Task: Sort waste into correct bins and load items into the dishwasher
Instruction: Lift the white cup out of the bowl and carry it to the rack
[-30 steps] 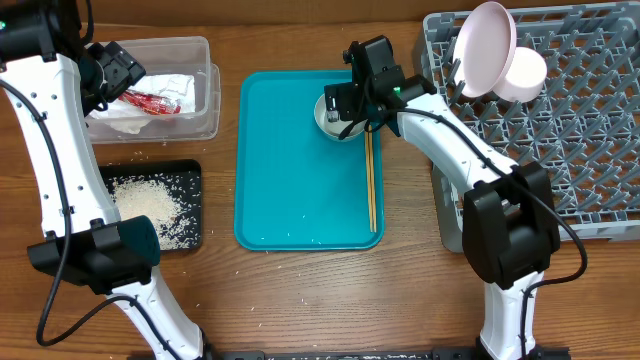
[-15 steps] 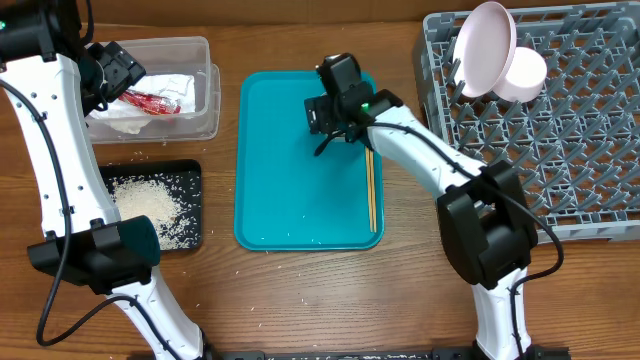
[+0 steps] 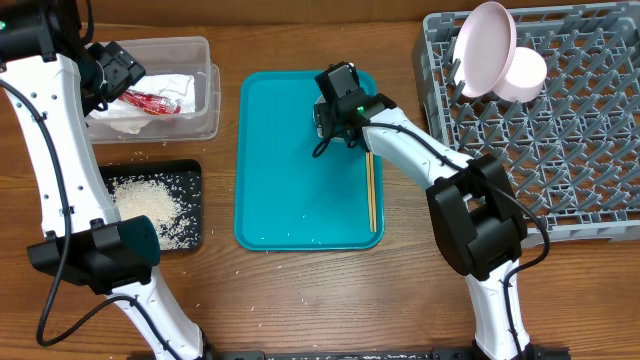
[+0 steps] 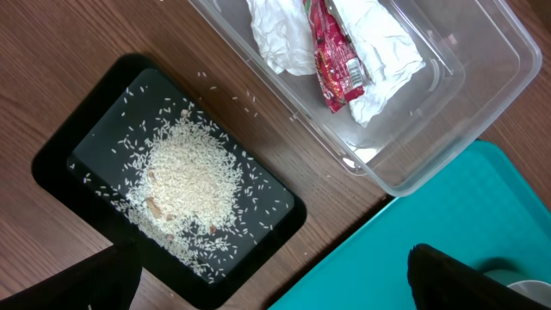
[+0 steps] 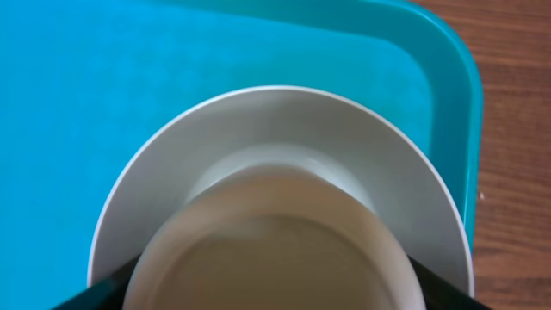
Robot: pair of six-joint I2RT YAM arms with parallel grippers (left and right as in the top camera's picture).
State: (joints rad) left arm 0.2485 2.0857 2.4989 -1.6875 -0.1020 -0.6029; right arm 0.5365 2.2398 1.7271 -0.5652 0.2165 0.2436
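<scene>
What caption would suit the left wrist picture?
Rice heaped in the black tray, napkin and red wrapper in the clear tub beside it.

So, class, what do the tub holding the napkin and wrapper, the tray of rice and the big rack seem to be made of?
The tub looks like clear glossy plastic: the grain of the table shows through its walls. The tray seems black plastic with rounded moulded corners, though coated metal is possible. The rack appears moulded grey plastic, a dull grid of pegs.

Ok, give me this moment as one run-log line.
right gripper at bowl, grip unclear | left gripper open by clear tub | chopsticks on teal tray | rice in black tray
</scene>
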